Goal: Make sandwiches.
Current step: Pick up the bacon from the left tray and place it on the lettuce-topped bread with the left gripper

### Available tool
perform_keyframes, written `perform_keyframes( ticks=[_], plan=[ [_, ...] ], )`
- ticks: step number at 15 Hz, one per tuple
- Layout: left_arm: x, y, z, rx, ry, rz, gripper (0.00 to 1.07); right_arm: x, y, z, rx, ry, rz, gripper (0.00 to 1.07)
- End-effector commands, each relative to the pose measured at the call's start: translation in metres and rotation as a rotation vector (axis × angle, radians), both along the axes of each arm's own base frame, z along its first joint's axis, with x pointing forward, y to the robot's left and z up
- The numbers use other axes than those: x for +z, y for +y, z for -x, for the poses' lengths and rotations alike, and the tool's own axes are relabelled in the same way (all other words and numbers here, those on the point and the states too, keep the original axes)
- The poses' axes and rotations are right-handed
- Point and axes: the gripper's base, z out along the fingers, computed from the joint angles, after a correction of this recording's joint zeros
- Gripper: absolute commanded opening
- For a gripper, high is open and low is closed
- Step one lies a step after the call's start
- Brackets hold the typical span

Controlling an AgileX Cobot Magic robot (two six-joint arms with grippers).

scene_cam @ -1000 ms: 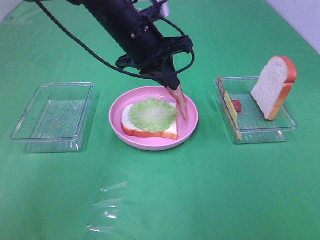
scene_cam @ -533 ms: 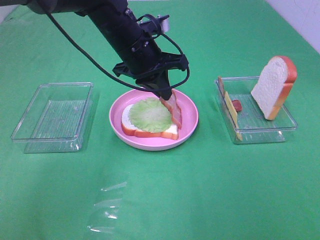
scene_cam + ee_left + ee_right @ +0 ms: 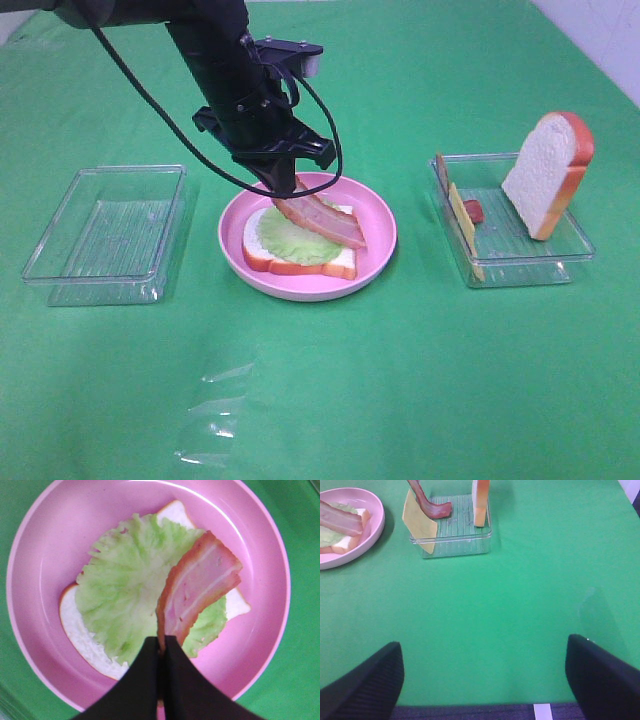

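On the pink plate (image 3: 380,250) lies a bread slice (image 3: 300,265) topped with a frilly green lettuce leaf (image 3: 285,240). A reddish bacon strip (image 3: 322,220) slants across the lettuce, one end pinched in my left gripper (image 3: 283,190), which hovers over the plate's back rim. The left wrist view shows the black fingers (image 3: 145,675) of that gripper (image 3: 162,642) shut on the bacon (image 3: 200,592) above the lettuce (image 3: 120,595). My right gripper (image 3: 485,680) stands open over bare green cloth, holding nothing. A second bread slice (image 3: 548,170) leans upright in the right tray (image 3: 520,255), beside the yellow cheese slice (image 3: 463,225) and a small reddish item (image 3: 474,211).
An empty clear tray (image 3: 105,235) sits left of the plate. A crumpled sheet of clear film (image 3: 215,410) lies on the green cloth near the front. In the right wrist view the filled tray (image 3: 452,542) is ahead, the plate (image 3: 370,535) off to one side.
My left gripper has moved left and down over the plate. The bacon strip went from hanging nearly upright at the plate's right side to lying slanted across the lettuce.
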Motion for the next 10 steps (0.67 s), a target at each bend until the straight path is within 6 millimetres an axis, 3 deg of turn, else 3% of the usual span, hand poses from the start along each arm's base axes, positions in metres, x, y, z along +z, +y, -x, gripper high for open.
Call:
perform_keyframes(
  ticks=[1, 10],
  plan=[
    [-0.0004, 0.0007, -0.0018, -0.003, -0.016, -0.012, 0.0, -0.0001, -0.0003, 0.0024, -0.007, -0.031, -0.005, 0.84],
    [-0.001, 0.0011, -0.0021, -0.003, -0.017, -0.018, 0.0, -0.0001, -0.0003, 0.0024, -0.007, -0.031, -0.005, 0.84]
  ],
)
